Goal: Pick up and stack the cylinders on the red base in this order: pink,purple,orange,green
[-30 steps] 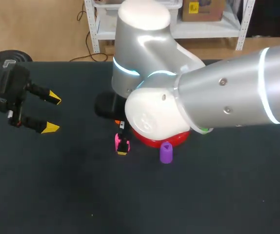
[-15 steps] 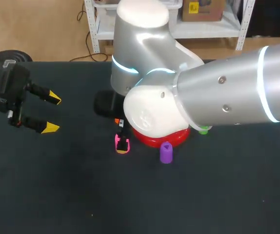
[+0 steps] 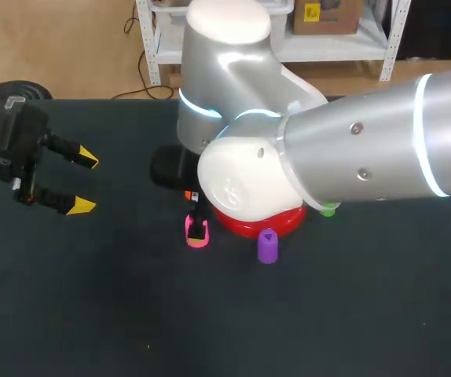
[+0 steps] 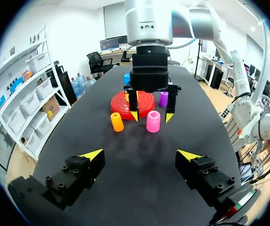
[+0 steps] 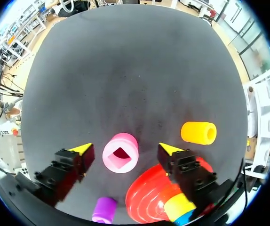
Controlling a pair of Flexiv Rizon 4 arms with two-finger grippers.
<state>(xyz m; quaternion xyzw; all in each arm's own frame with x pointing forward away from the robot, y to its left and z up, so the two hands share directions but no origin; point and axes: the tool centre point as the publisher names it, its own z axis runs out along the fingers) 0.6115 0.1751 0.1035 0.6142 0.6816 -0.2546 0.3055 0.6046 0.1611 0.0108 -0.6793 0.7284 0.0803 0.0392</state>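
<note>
The pink cylinder stands upright on the dark table, just left of the red base. My right gripper is down over it and open, one finger on each side with a small gap at both. From above, one black finger covers part of the pink cylinder. The purple cylinder stands by the red base. The orange cylinder stands upright beside the base. The green cylinder peeks out behind my right arm. My left gripper hangs open far to the left, holding nothing.
My right arm spans the table's middle and hides most of the base. A yellow piece sits on the base's centre, and a blue cylinder stands beyond the base.
My right gripper has started closing around the pink cylinder. The left arm has kept still.
</note>
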